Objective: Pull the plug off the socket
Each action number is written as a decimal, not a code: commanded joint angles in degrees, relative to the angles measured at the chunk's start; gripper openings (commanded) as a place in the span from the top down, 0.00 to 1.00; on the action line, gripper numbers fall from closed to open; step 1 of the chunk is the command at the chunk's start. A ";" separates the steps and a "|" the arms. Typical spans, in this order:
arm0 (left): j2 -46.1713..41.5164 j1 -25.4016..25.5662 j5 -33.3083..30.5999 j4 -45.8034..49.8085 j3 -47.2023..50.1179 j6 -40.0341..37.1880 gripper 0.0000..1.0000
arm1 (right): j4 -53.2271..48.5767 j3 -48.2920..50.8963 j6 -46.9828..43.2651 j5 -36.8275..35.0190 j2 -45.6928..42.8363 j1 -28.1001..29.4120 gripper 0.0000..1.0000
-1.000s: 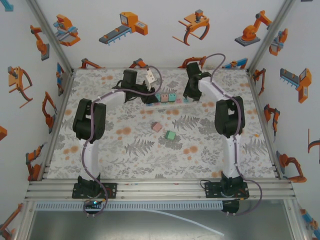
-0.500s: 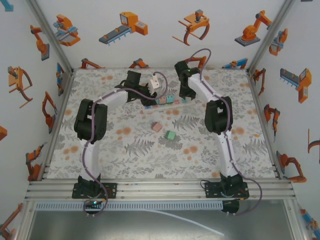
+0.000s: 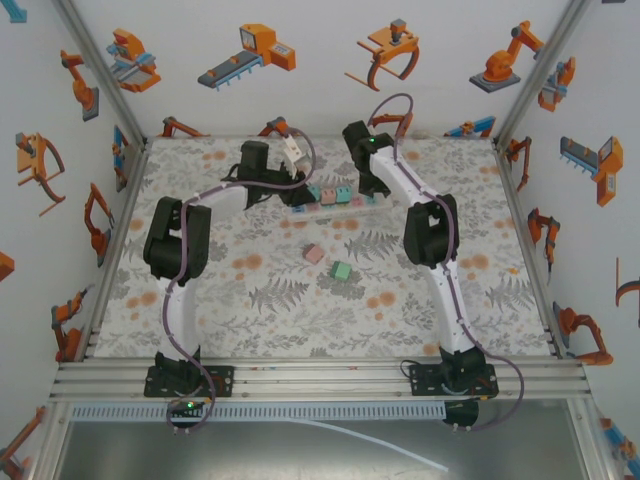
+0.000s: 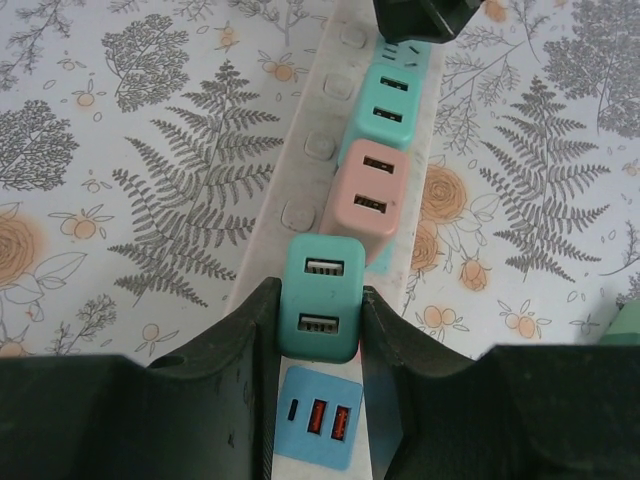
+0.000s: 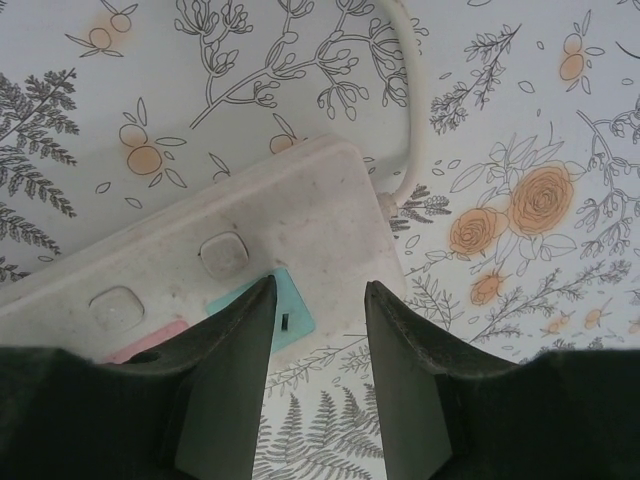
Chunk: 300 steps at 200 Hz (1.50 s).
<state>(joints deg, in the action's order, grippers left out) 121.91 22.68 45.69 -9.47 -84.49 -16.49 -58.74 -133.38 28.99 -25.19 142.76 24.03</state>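
Observation:
The socket, a long white power strip (image 3: 360,204), lies at the back of the table with three cube plugs in a row. In the left wrist view my left gripper (image 4: 320,290) is shut on the nearest teal plug (image 4: 320,320), both fingers against its sides. Behind it sit a pink plug (image 4: 368,195) and another teal plug (image 4: 385,100) on the strip (image 4: 318,150). A blue USB panel (image 4: 318,420) lies under the held plug. My right gripper (image 5: 319,283) is open over the strip's cord end (image 5: 300,215), straddling its corner. From above, the left gripper (image 3: 297,188) and right gripper (image 3: 375,193) are at opposite ends of the strip.
Two loose cube plugs, pink (image 3: 314,254) and green (image 3: 341,270), lie mid-table in front of the strip. The white cord (image 5: 405,90) leaves the strip's end toward the back. Walls enclose the table on three sides.
The right arm has swung left and its gripper has settled on the strip's right end. The left gripper has stayed at the strip's left end and holds the teal plug.

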 commanded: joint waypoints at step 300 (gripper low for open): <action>-25.71 16.43 -35.93 -1.91 13.81 56.70 0.95 | 32.13 51.06 5.23 10.95 -54.04 -4.25 0.55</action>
<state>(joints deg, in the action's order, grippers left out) 94.39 36.10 16.82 -11.97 -71.77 28.75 -35.73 -92.99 35.94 -10.76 98.21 19.79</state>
